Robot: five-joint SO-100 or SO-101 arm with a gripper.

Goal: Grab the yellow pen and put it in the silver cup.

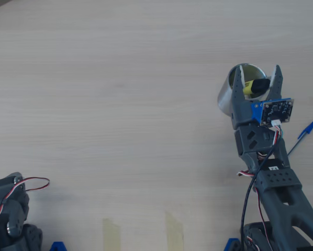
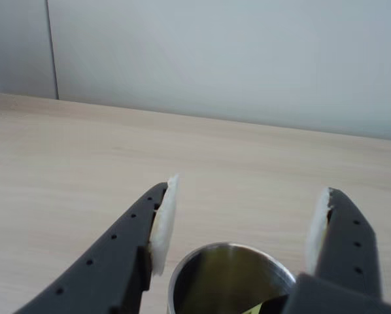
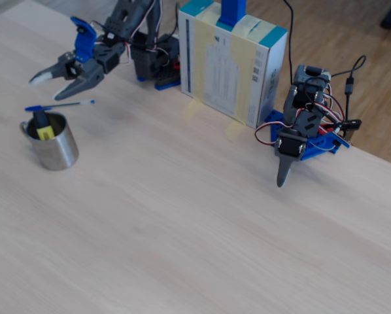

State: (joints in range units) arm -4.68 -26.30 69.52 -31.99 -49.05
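Pincer [image 1: 258, 71] gapes above silver cup [image 1: 227, 97] holding yellow pen [image 1: 254, 87].

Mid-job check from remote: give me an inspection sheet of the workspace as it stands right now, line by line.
Surface: light wood-grain table, with two strips of tape near its edge in the overhead view.
Job's things: yellow pen stands inside the silver cup, black cap up.
Clutter: blue ballpoint pen lies on the table beside the cup; a cardboard box stands behind.
Grippers: gripper is open and empty, above the cup.
Cables: red, white and black wires run along the arm; a red-and-white wire loops off a second, parked arm.
Surroundings: pale wall behind the table; wooden floor beyond it.
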